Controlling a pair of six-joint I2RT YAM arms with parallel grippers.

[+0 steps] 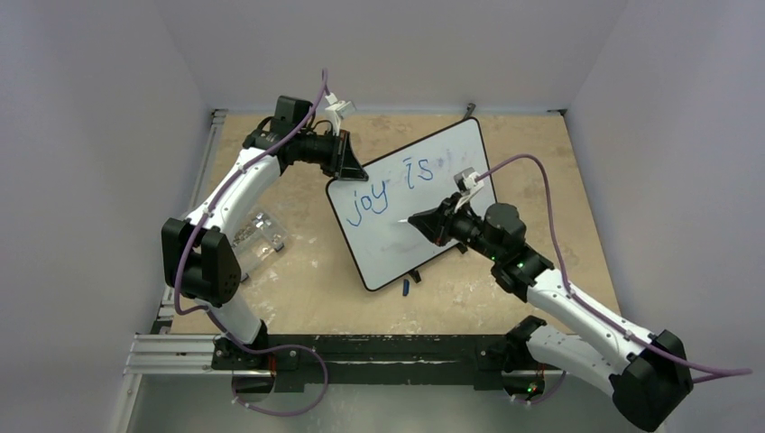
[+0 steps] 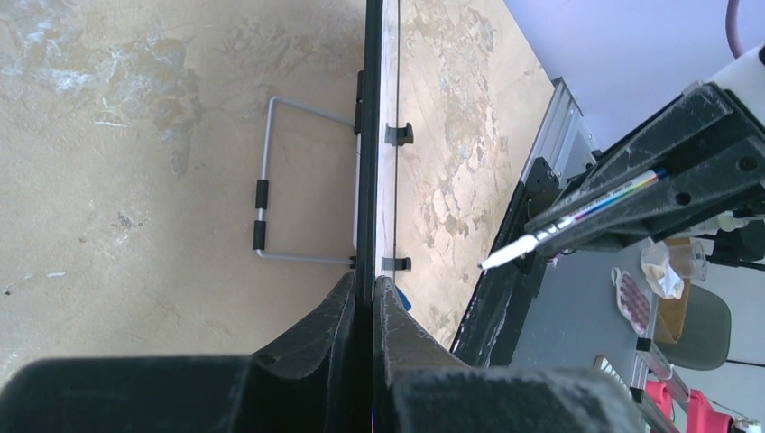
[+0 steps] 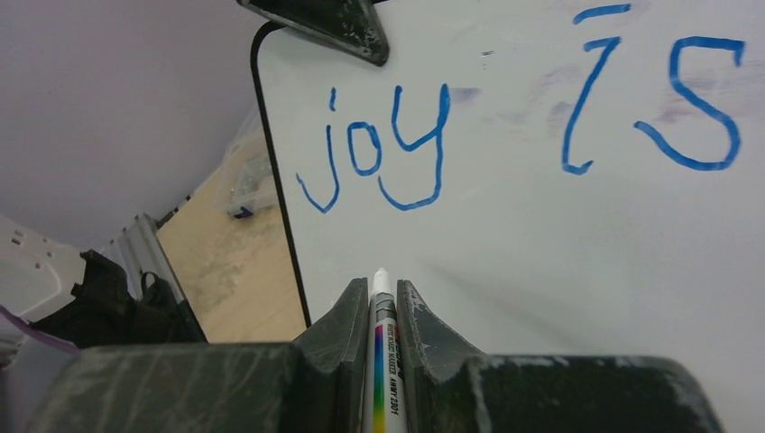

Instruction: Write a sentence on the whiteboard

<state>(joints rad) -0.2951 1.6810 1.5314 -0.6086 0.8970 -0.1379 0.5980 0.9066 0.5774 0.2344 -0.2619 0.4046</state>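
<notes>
The whiteboard (image 1: 433,230) stands tilted on the table, and blue words "joy is" (image 1: 390,187) run along its upper part. My left gripper (image 1: 347,169) is shut on the board's top left edge. In the left wrist view it (image 2: 365,290) pinches the board (image 2: 368,135), seen edge-on. My right gripper (image 1: 422,221) is shut on a white marker (image 3: 383,356), below "joy" (image 3: 379,149) in front of the board (image 3: 541,253). In the left wrist view the marker (image 2: 577,215) has its tip a short way off the surface.
A clear plastic container (image 1: 258,236) lies left of the board. A small blue cap (image 1: 406,288) lies by the board's lower edge. The board's wire stand (image 2: 263,194) sticks out behind it. Faint purple smudges (image 3: 550,86) mark the board. Walls enclose the table on three sides.
</notes>
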